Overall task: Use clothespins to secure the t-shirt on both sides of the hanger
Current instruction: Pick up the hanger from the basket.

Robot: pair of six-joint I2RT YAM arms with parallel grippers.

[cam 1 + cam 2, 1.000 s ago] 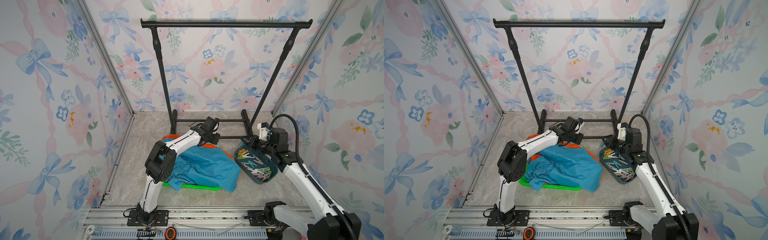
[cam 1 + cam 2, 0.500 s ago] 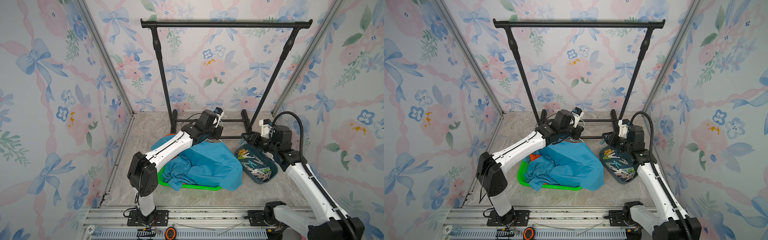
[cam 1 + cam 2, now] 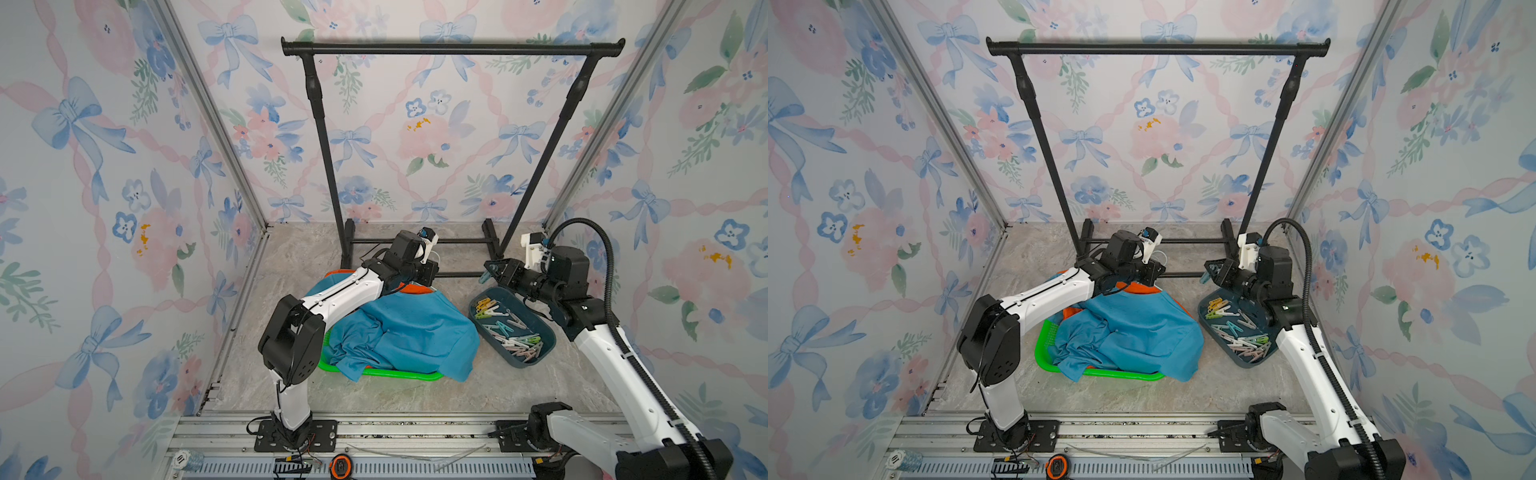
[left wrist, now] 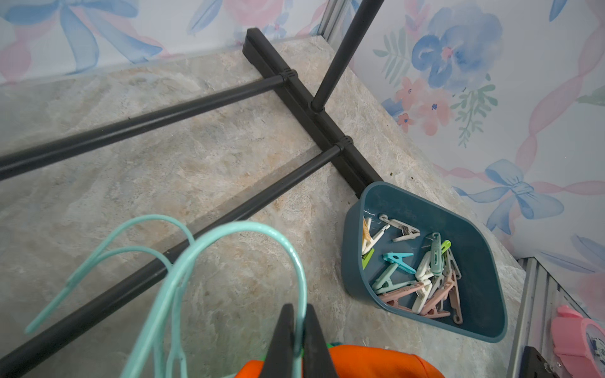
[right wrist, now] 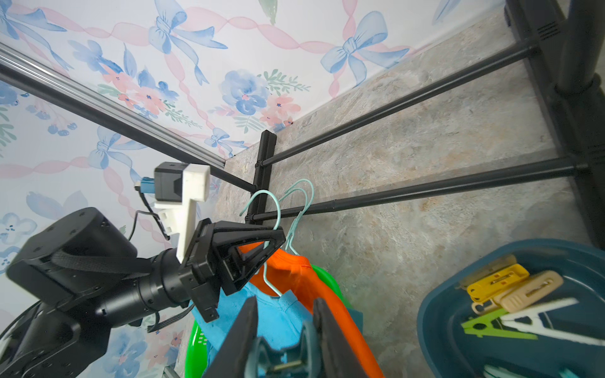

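At the basket's (image 3: 395, 375) far edge, left gripper (image 4: 298, 309) clamps the hanger (image 4: 244, 225) — right gripper (image 5: 285, 302) grips a clothespin (image 5: 278, 356); next, likely pinning shirt (image 3: 415, 332) to hanger.

The marbled beige worktop (image 3: 415, 395) carries three things directly. A black rack's base (image 3: 457, 240) stands at the back. A green basket (image 3: 399, 374) sits in the middle, and a teal bin (image 3: 515, 364) rests just beside it, on the right arm's side.
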